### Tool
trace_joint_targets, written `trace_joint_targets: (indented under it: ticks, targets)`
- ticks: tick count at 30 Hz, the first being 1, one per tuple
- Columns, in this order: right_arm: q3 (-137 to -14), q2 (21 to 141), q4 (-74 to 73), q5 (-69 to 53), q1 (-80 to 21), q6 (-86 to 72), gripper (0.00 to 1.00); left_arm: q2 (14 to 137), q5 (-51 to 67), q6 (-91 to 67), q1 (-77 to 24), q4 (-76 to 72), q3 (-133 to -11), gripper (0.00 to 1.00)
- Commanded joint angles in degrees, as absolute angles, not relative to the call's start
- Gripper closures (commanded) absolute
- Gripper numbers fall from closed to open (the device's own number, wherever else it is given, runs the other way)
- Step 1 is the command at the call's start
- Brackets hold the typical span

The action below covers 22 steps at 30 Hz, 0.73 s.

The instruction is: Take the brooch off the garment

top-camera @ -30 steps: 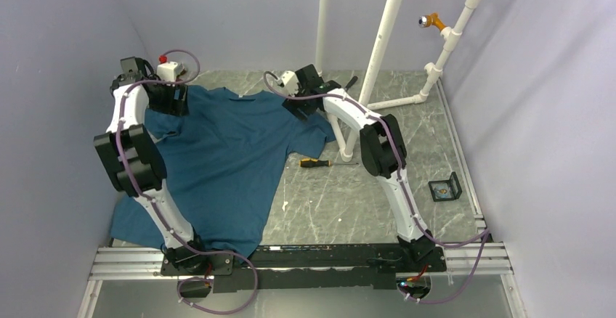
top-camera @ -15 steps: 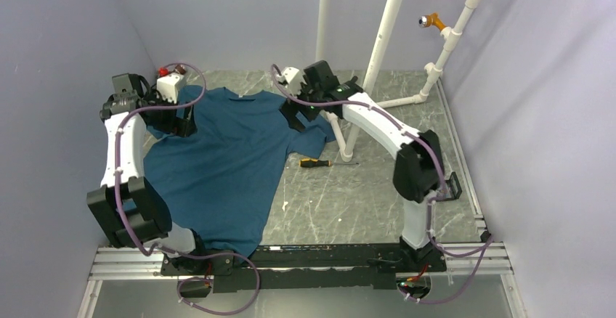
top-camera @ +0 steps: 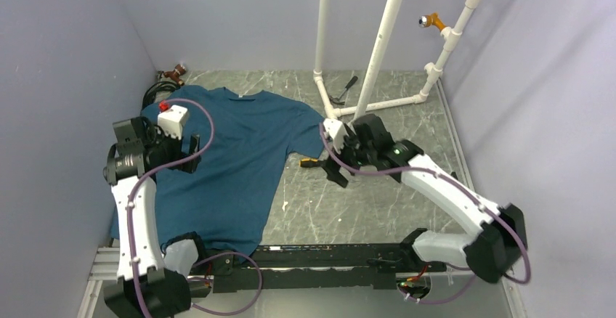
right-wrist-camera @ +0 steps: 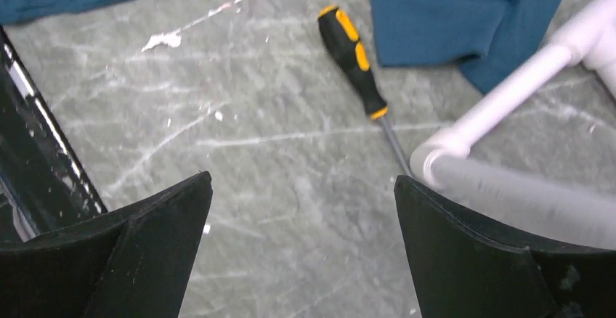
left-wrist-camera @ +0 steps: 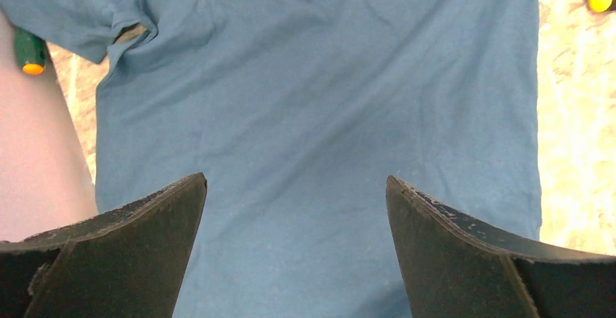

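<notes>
Left arm bent high, left gripper [top-camera: 187, 151] over the shirt [top-camera: 247, 151] at its 9 o'clock side, fingers wide apart, empty. Right arm raised, right gripper [top-camera: 334, 173] over bare table [top-camera: 363, 209] at the shirt's 3 o'clock, fingers apart too. Only the right wrist view shows the screwdriver [right-wrist-camera: 354, 64] whole, just off the shirt; brooch can't be made out anywhere.

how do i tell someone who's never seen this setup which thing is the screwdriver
Start from the dark teal T-shirt spread over the left half of the grey marbled table. Just off its sleeve on the right of the overhead view, near the foot of the white pipe frame, lies the screwdriver. It alone there has a black handle striped yellow-orange and a thin metal shaft.
</notes>
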State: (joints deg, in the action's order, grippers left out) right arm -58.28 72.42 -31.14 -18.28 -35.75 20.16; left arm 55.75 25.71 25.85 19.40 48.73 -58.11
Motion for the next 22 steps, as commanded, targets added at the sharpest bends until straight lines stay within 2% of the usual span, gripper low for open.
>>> trace_joint_targets:
  ticks: [1, 5, 8, 15, 22]
  targets:
    - [-51.1, 60.2, -28.9, -14.3, -35.8, 21.5, 0.00, 50.6, 21.4, 26.5, 19.3, 47.3, -54.8, 0.00]
    - [-46.4, 51.8, -28.6, -8.0, -35.5, 19.3, 0.00, 47.3, 18.6, 25.8, 19.3, 46.1, -51.5, 0.00]
    - [-44.3, 47.8, -28.5, -5.4, -31.7, 16.2, 0.00, 46.6, 17.4, 24.3, 19.3, 44.9, -50.9, 0.01]
    - [-43.6, 43.0, -29.0, -4.8, -21.9, 10.8, 0.00, 49.3, 16.9, 21.4, 19.3, 43.2, -52.8, 0.01]
    - [-43.8, 41.8, -29.4, -5.8, -18.7, 9.8, 0.00, 52.2, 17.4, 20.1, 19.3, 42.2, -55.3, 0.00]
